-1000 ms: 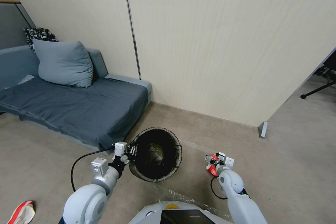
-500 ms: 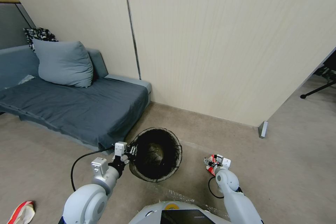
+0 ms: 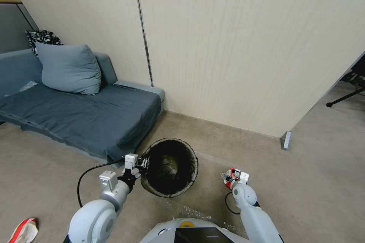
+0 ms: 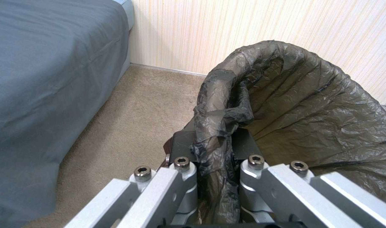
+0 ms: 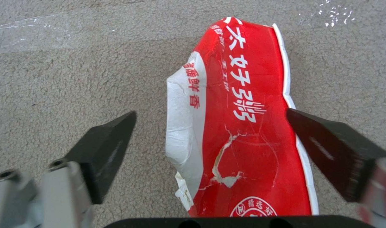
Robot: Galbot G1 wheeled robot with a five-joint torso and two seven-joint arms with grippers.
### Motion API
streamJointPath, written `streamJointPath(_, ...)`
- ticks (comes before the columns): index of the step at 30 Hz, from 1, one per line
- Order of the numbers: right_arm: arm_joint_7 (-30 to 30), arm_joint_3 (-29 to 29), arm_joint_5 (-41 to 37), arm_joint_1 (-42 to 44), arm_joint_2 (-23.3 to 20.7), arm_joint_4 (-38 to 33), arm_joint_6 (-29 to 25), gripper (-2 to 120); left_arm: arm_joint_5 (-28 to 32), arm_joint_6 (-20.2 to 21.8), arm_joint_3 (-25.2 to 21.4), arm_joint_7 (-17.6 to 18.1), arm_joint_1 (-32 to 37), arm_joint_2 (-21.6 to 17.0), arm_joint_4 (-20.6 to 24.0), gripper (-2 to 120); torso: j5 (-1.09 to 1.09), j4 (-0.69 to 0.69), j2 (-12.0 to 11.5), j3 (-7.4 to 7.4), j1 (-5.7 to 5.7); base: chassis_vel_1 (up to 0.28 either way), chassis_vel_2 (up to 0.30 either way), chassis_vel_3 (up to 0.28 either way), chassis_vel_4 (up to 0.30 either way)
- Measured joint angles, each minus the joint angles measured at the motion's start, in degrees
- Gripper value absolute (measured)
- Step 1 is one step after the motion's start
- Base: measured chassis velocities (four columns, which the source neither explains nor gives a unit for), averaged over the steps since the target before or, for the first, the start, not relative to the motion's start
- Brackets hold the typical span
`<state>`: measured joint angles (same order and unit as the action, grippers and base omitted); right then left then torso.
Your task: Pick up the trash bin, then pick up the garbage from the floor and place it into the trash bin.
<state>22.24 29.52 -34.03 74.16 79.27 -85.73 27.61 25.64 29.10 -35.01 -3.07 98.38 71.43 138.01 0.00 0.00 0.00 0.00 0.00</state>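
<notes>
1. Left gripper (image 3: 142, 166) sits at the near-left rim of the small round trash bin (image 3: 192, 167), which is lined with a dark brownish-black plastic bag. In the left wrist view the gripper (image 4: 214, 164) is clenched on the bin rim, with a bunched fold of the bag liner (image 4: 218, 114) pinched between its two fingers.
2. The bin is tilted, its mouth turned toward the head camera, above the beige carpet floor (image 3: 311, 182). It is near the front corner of the grey-blue sofa (image 3: 95, 117) and not far from the pale striped wall panel (image 3: 228, 53). Crumpled pale contents show at the bottom of the liner; too dark to identify.
3. Right gripper (image 3: 229, 175) is low over the carpet, to the right of the bin and well apart from it.
4. In the right wrist view the right gripper (image 5: 210, 133) is spread wide, one black fingertip (image 5: 110, 139) on each side of a flattened red-and-white wrapper with white lettering (image 5: 243, 126). The wrapper lies on the carpet between the fingers. The right-hand fingertip is at the wrapper's edge; contact cannot be judged. The other fingertip is clear of it.
5. A second red-and-white wrapper (image 3: 24, 231) lies on the carpet at the far left, beside the left arm.
6. A clear plastic film scrap (image 5: 32, 27) lies on the carpet near the first wrapper.
</notes>
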Motion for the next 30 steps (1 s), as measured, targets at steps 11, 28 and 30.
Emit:
streamJointPath(11,-0.2,-0.7,1.1,-0.3,0.5,0.9,-3.0,41,0.1,-0.1,0.1,0.0,0.0,0.4,-0.2,7,0.00,0.00,0.0,0.00,-0.01,0.000,0.000,0.000,0.000)
streamJointPath(28,-0.5,-0.9,1.0,-0.5,0.4,0.8,-3.4,0,0.2,-0.1,0.2,-0.1,-0.6,0.6,-0.5,7,0.00,0.00,0.0,0.00,-0.01,0.000,0.000,0.000,0.000)
streamJointPath(30,-0.5,-1.0,1.0,-0.5,0.4,0.8,-3.4,0,0.2,-0.1,0.2,-0.1,-0.6,0.6,-0.5,7,0.00,0.00,0.0,0.00,-0.01,0.000,0.000,0.000,0.000)
